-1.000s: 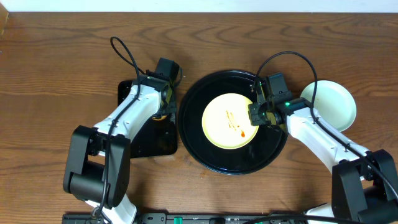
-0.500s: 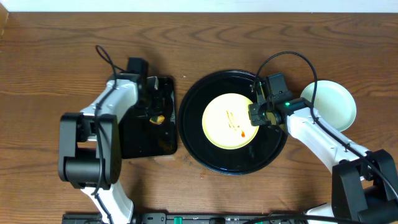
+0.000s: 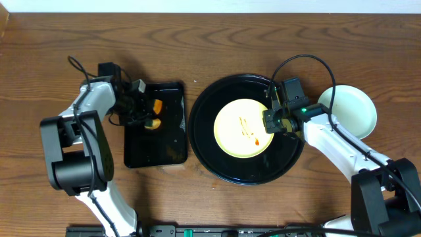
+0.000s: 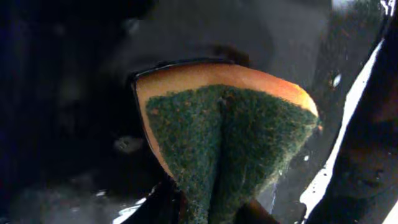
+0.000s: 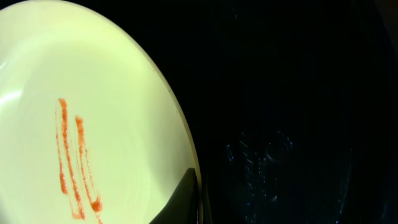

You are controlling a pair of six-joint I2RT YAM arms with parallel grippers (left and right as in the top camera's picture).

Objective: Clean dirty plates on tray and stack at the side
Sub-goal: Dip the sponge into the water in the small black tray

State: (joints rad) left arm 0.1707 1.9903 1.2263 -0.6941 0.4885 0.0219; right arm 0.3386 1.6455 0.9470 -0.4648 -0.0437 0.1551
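A pale yellow plate [image 3: 235,135] with reddish sauce streaks [image 3: 248,133] lies in the round black tray [image 3: 209,105]. My right gripper [image 3: 266,123] is shut on the plate's right rim. In the right wrist view one dark finger [image 5: 180,202] lies over the edge of the plate [image 5: 93,93], and the glossy tray [image 5: 298,93] is beside it. My left gripper [image 3: 145,113] is over the rectangular tray and pinches a folded orange and green sponge [image 3: 155,113]. In the left wrist view the sponge [image 4: 230,137] is creased between the fingers of the left gripper [image 4: 211,210].
A small rectangular black tray [image 3: 158,148] lies left of the round one, glossy and wet in the left wrist view [image 4: 267,31]. A pale mint plate [image 3: 352,112] sits on the wooden table at the right, just behind my right arm.
My left arm has swung left, away from the round tray's edge, and now reaches over the rectangular tray from its left side with the sponge. The right arm and the yellow plate have not moved.
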